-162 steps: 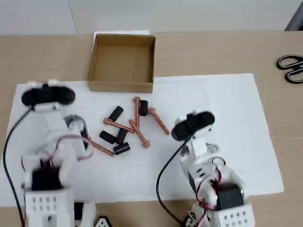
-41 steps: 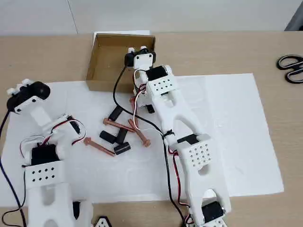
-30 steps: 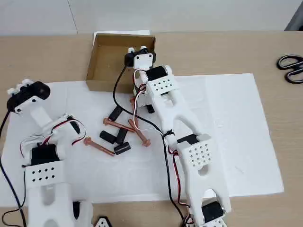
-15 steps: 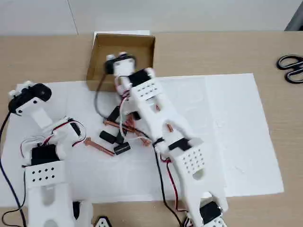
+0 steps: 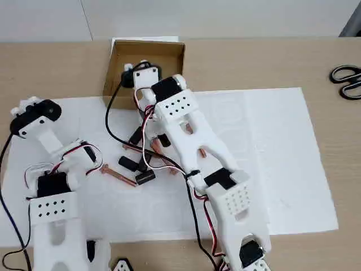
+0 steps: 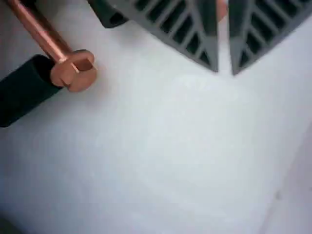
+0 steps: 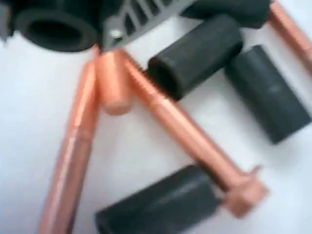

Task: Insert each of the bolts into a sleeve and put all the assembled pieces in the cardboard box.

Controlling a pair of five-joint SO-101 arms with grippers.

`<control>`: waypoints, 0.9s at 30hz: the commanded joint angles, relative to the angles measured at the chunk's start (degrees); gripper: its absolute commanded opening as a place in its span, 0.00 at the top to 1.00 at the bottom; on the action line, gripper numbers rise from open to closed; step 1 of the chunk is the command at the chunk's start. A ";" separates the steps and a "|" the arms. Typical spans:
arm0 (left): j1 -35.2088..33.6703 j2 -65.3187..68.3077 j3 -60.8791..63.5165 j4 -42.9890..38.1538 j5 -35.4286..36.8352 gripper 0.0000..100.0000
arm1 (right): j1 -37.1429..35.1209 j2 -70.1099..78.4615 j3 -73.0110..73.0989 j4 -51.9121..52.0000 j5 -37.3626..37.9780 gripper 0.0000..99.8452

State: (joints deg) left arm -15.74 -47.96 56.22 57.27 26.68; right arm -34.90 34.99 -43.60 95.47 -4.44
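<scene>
Copper bolts (image 5: 118, 175) and black sleeves (image 5: 128, 164) lie in a loose pile on the white sheet in front of the cardboard box (image 5: 117, 101). My right arm (image 5: 180, 113) stretches over the pile, its wrist at the box's front wall. In the right wrist view my right gripper (image 7: 114, 48) is shut on a black sleeve, with a bolt's blunt end beside it. My left gripper (image 6: 223, 68) is shut, low over the sheet, with a bolt head (image 6: 73, 73) and a sleeve (image 6: 24, 95) to one side.
Scissors (image 5: 345, 79) lie at the table's far right edge. The white sheet (image 5: 271, 141) has free room right of the pile. The box's floor (image 5: 169, 53) is bare where it shows.
My right arm has swung left from the box's right front corner to over the middle of the pile. The left arm has hardly moved.
</scene>
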 commanded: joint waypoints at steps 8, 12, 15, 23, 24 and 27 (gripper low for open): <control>0.18 -0.18 -0.57 4.57 -5.98 0.99 | -0.31 -14.99 -0.53 3.56 0.62 1.00; 0.18 -0.18 -0.66 4.57 -5.98 0.99 | -0.13 -17.89 3.60 4.09 0.62 1.00; 0.44 -0.18 -2.07 5.63 -5.98 0.99 | -0.04 -23.96 8.26 4.09 0.53 1.00; 13.45 0.26 -14.02 18.81 -8.44 0.99 | -0.04 -41.36 16.09 3.65 0.35 0.99; 14.42 0.26 -14.55 18.81 -8.35 0.99 | -0.04 -42.68 17.41 3.56 0.18 0.99; 15.56 0.26 -14.99 18.73 -8.35 0.99 | -0.04 -46.29 22.24 2.15 -2.64 0.99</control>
State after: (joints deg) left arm -1.58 -47.69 44.09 75.65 18.68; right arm -34.90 -5.98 -24.00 98.73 -4.79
